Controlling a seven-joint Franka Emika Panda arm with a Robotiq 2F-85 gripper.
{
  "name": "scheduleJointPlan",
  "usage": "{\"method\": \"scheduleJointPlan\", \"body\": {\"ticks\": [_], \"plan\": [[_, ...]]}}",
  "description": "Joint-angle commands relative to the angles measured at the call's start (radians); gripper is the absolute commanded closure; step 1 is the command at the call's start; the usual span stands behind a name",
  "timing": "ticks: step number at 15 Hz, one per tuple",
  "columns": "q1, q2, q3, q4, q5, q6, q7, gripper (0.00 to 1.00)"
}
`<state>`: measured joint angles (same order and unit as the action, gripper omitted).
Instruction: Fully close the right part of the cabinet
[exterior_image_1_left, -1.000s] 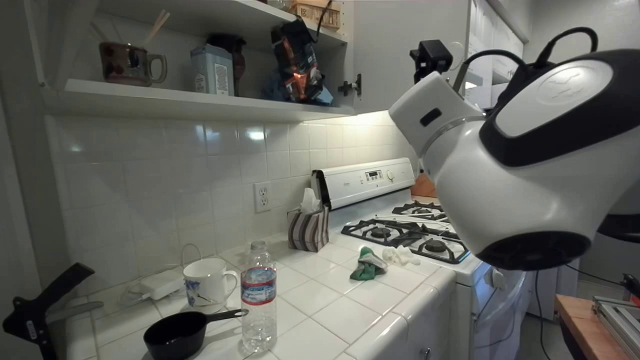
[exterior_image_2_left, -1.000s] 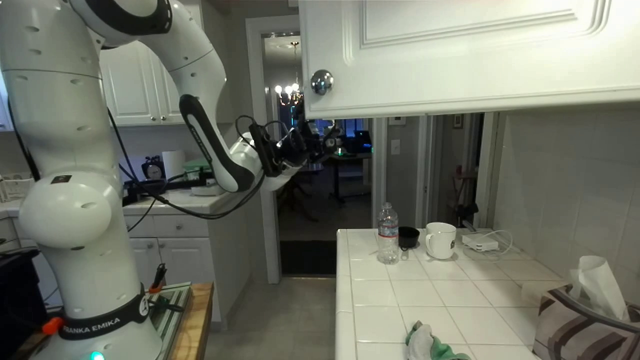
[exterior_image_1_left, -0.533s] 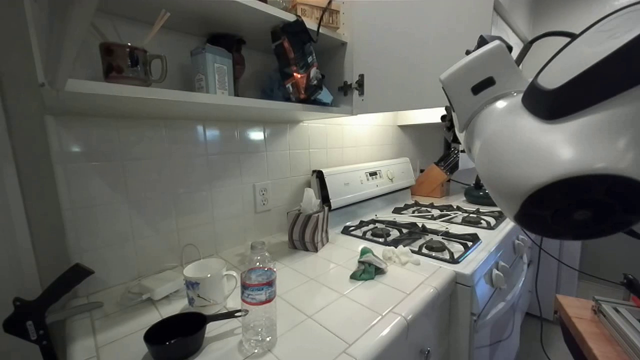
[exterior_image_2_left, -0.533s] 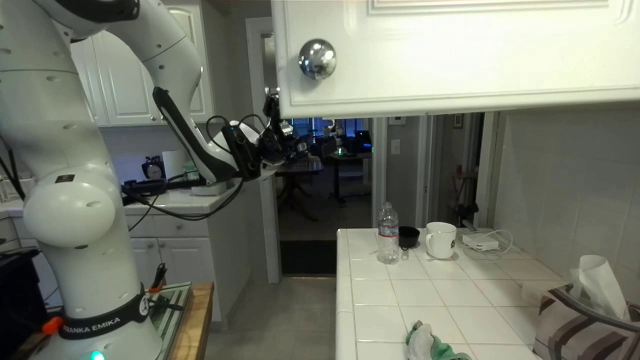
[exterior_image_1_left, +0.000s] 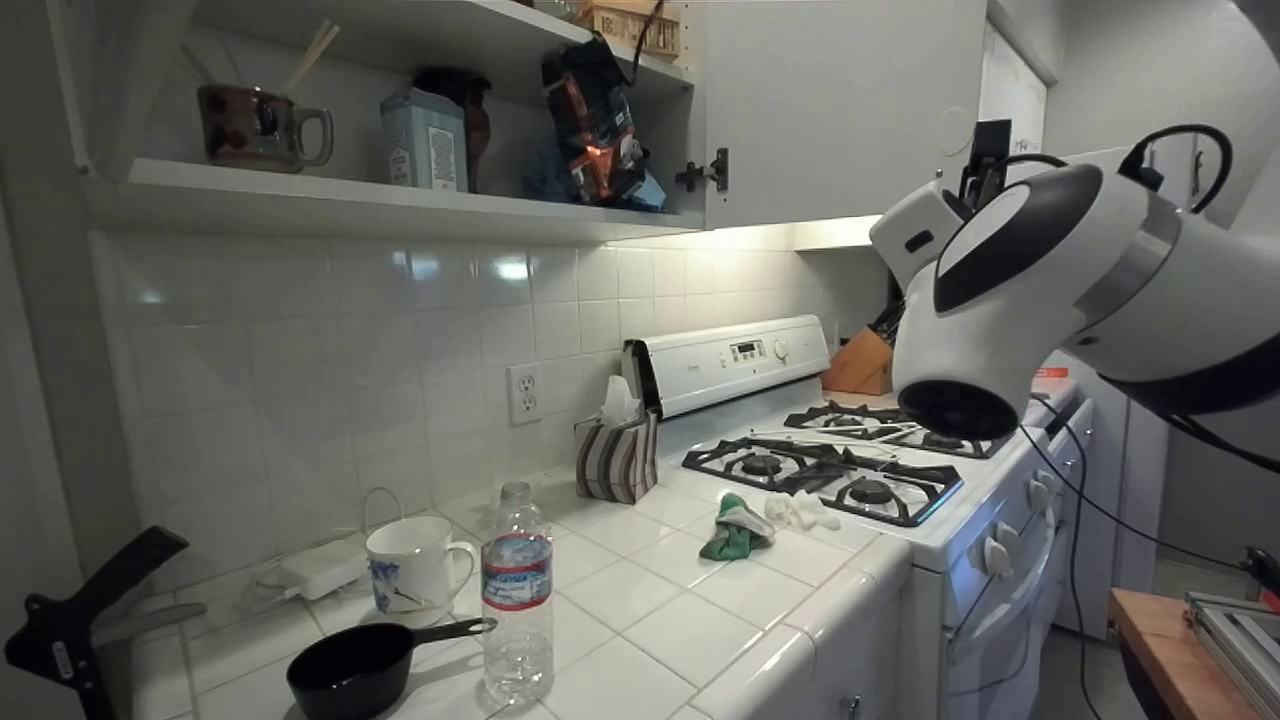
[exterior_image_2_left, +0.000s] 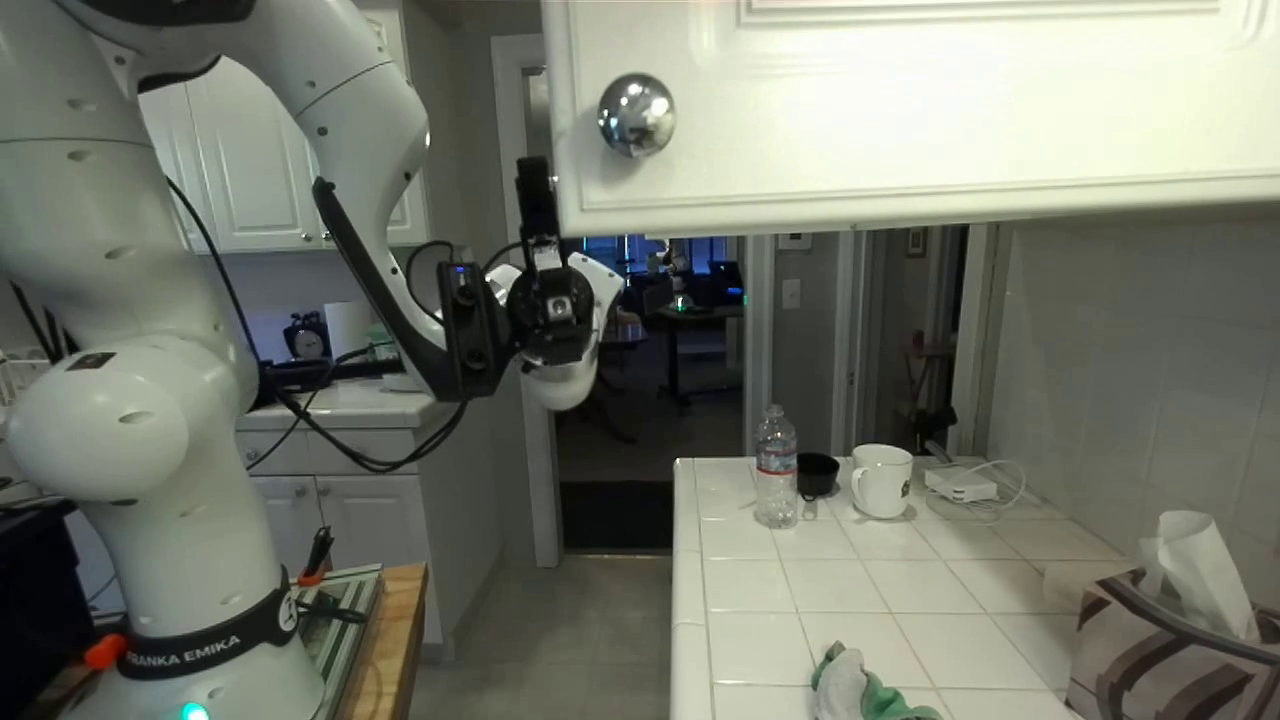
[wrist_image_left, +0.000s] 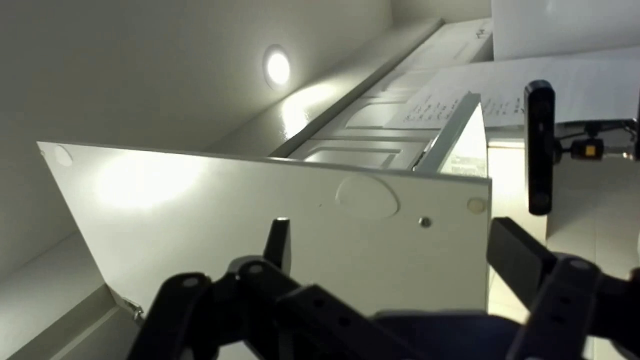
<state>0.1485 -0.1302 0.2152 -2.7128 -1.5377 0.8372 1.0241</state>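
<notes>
The right part of the cabinet (exterior_image_1_left: 820, 110), a tall white door, stands wide open from the white cabinet (exterior_image_1_left: 420, 207). Its panelled outer face (exterior_image_2_left: 940, 120) with a round shiny knob (exterior_image_2_left: 637, 115) shows in an exterior view. The wrist view shows its plain inner face (wrist_image_left: 320, 260). My gripper (wrist_image_left: 390, 232) is open and empty. In the wrist view one finger lies in front of the inner face and the other by the door's bottom edge; contact cannot be told. The gripper also shows in both exterior views (exterior_image_1_left: 985, 150) (exterior_image_2_left: 537, 190), near the door's free edge.
Below are the white stove (exterior_image_1_left: 720, 375), a striped tissue box (exterior_image_1_left: 617, 460), a plastic bottle (exterior_image_1_left: 517, 600), a white mug (exterior_image_1_left: 412, 570), a black scoop (exterior_image_1_left: 350, 670) and a green cloth (exterior_image_1_left: 735, 530). Cups and packages stand on the cabinet shelves.
The door swung further open between one second and half a second ago and has hardly moved since. The arm drew back from the cabinet and the gripper turned to point upward near the door's edge.
</notes>
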Motion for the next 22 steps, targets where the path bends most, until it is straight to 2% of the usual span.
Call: {"method": "scheduleJointPlan", "body": {"ticks": [1,3,5,10,14,18,22], "plan": [[-0.195,0.024,-0.008,-0.031,-0.152,0.0,-0.081,0.0],[-0.295,0.027,0.002,-0.037,-0.235,0.001,-0.136,0.0],[-0.364,0.034,0.027,-0.038,-0.296,0.001,-0.185,0.0],[-0.431,0.061,0.13,-0.035,-0.349,-0.005,-0.276,0.0],[-0.488,0.05,0.268,-0.043,-0.338,-0.021,-0.299,0.0],[-0.512,0.014,0.39,-0.04,-0.141,-0.022,-0.157,0.0],[-0.579,-0.001,0.517,-0.038,0.054,-0.022,-0.031,0.0]]}}
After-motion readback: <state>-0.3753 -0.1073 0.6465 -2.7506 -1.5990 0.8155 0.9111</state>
